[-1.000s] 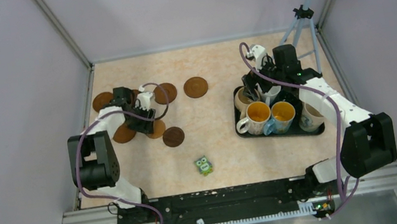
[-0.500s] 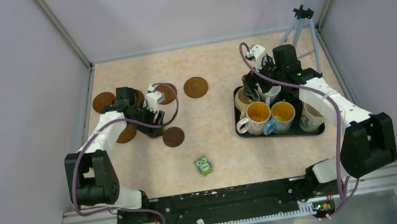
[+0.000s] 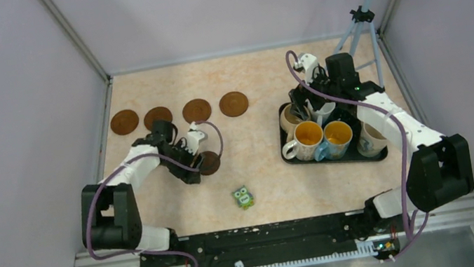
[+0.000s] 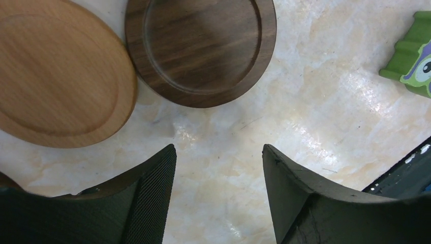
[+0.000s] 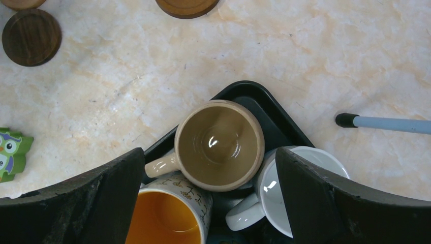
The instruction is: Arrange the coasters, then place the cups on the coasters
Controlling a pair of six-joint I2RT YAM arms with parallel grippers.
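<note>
left fingers (image 4: 147, 203) parted, empty, just short of dark coaster (image 4: 201, 48) and tan coaster (image 4: 61, 76) near table's left edge; coaster row (image 3: 196, 110) lies toward far edge. right fingers (image 5: 91, 198) wide over beige cup (image 5: 219, 145) in tray (image 5: 274, 109). step: arranging coasters; next, pinch dark coaster's rim, shift it slightly

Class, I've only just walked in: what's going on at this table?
The left gripper, open and empty, hovers near a dark coaster and a tan coaster lying side by side. Four more coasters form a row farther back. The right gripper, open, hangs over a beige mug in the black tray. Nothing stands on any coaster yet.
</note>
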